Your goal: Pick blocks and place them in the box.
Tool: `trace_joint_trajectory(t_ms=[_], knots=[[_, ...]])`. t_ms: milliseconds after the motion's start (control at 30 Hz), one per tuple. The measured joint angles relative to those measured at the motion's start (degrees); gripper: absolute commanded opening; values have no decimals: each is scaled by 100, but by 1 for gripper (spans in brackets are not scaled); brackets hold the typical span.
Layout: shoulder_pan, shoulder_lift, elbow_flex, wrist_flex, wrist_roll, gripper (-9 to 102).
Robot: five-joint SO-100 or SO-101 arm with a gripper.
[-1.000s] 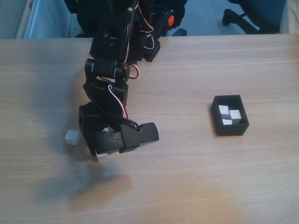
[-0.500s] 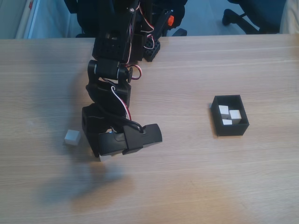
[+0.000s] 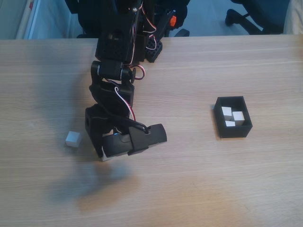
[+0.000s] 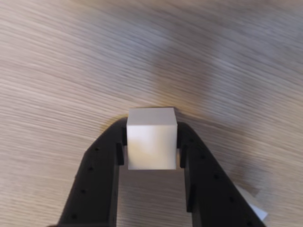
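Cream block (image 4: 151,144) pinched between both black fingers (image 4: 97,182) in the wrist view, gripper (image 4: 151,142) closed on its two side faces, top face clear of the tips. Blurred wood grain below, no contact with the table visible. In the fixed view, gripper (image 3: 105,155) still low and shifted slightly right compared with a second ago, shadow on the table much as before. Held block (image 3: 105,156) barely showing at the lower left of the black wrist. Loose block (image 3: 72,139) unmoved on the table (image 3: 189,189), just left of the arm. Wide bare wood between arm and box (image 3: 232,117). Box well to the right, away from every table edge, open-topped, three blocks (image 3: 232,116) inside as before. Far table edge behind the arm's base.
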Motion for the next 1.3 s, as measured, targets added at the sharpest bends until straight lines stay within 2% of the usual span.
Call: trace_joint_trajectory(t_ms=[167,333,700,1033,1300], knots=[[9,422,193,316,-18,0],[-413,1556,817,896,264,0],[-2646,4500,1872,2241,1679,0],[-4887,4764,1775,1986,3419,0],[-5563,3938,1169,1863,4553,0]])
